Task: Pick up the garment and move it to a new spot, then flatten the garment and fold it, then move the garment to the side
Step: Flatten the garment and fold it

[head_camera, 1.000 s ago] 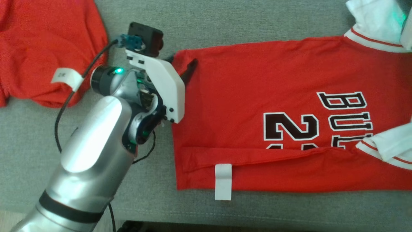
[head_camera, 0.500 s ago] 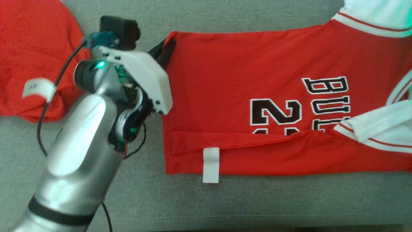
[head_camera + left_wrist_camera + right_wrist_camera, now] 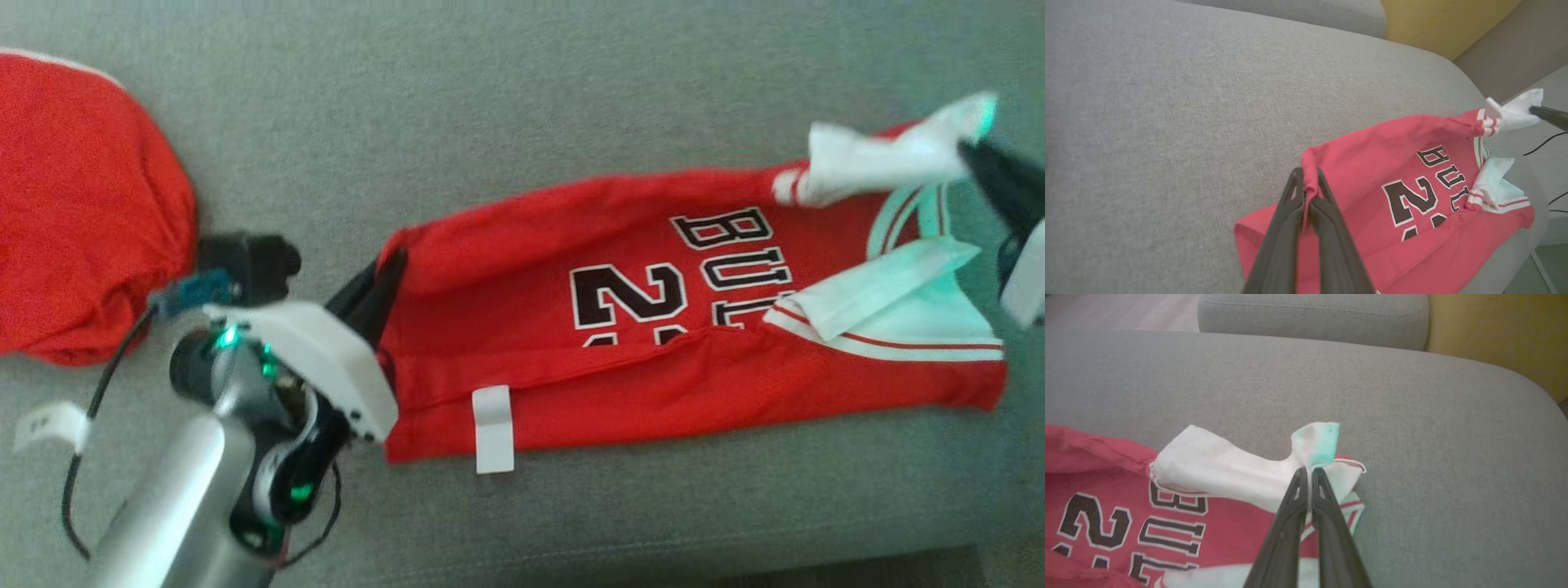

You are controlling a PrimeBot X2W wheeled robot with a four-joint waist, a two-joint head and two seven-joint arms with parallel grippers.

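Roughly mid-task at this entry, by my reading. The garment (image 3: 653, 343) — a red jersey with black, white-edged lettering — lay lengthwise on the grey sofa cushion (image 3: 522, 122), closer to its near edge than its far one, collar end toward the cushion's right end. Its near long side was already turned over the front as a flat band, covering most of the second numeral; I took that as the first fold made. Its far long side looked lifted off the cushion at both ends and slack between, which I read as the second fold in hand, not yet laid down. Remaining, as I judged: bring that edge over, press flat, perhaps fold crosswise, then shift the bundle to the side.

My left gripper (image 3: 1309, 192) was clamped on the far hem corner, red cloth bunched between the closed fingers. My right gripper (image 3: 1309, 471) was pinched tight on the white sleeve (image 3: 1216, 469), a small tuft standing above the tips.

Materials: jersey cloth thin, matt, limp — it sagged and creased wherever unsupported. Sleeves white with red-striped trim. A white rectangular label (image 3: 492, 429) hung past the jersey's near edge onto the cushion. Cushion fabric was a coarse, flecked weave, its corners rounded. A second red garment (image 3: 73, 212), mounded, sat at the cushion's left end, apart from the jersey.
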